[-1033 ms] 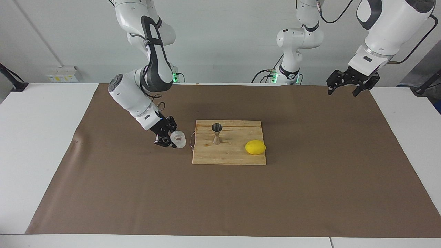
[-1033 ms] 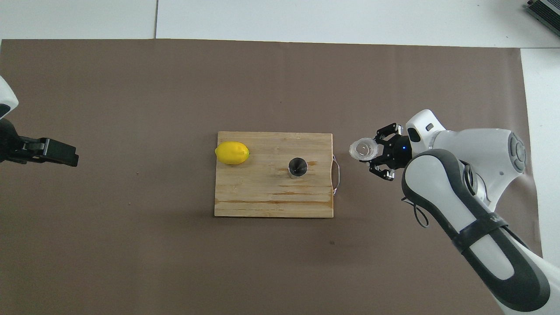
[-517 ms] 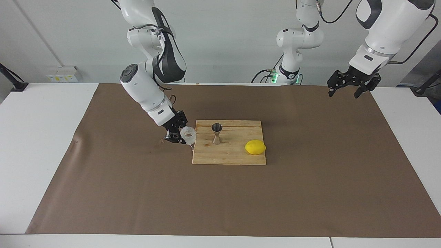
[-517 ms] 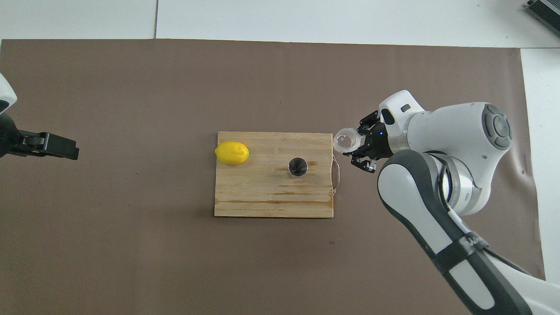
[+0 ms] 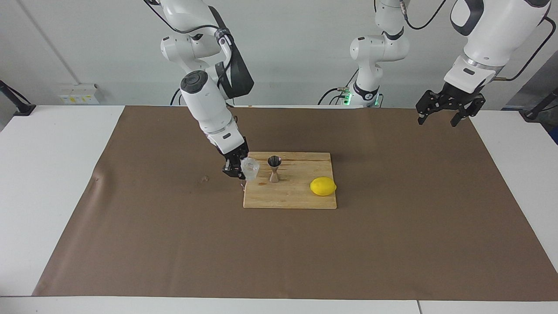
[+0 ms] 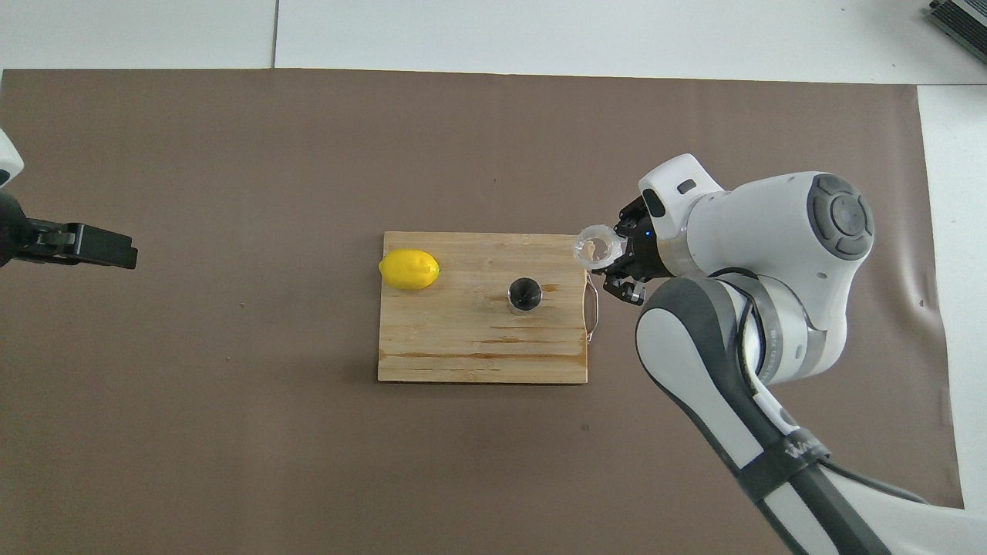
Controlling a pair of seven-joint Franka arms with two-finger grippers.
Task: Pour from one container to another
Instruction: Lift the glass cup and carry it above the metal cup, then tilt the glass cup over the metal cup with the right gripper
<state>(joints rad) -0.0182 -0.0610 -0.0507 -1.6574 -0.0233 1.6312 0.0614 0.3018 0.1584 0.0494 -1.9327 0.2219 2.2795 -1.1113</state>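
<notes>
My right claw (image 5: 239,169) is clamped on the glass cup (image 5: 250,168), holding it off the table over the edge of the cutting board (image 5: 301,198) at the right arm's end, just above the board's wire handle (image 6: 591,307). In the overhead view the cup's (image 6: 597,248) round mouth faces up toward the camera with the claw (image 6: 621,266) gripping its wall from the side; in the facing view it looks slightly tilted. Just beside the held cup, toward the left arm's end, the steel jigger (image 5: 274,168) stands upright near the middle of the board, its open cone on top, and I see clear space between cup and jigger. Past the jigger (image 6: 525,294) from this claw, the lemon (image 5: 323,186) lies on the board toward the left arm's end. The board rests on a brown mat (image 5: 392,244) that covers most of the white table (image 5: 48,174). My left claw (image 5: 450,108) waits well apart from all of this, raised over the mat's edge at the left arm's end, its fingers spread wide with nothing between them.
</notes>
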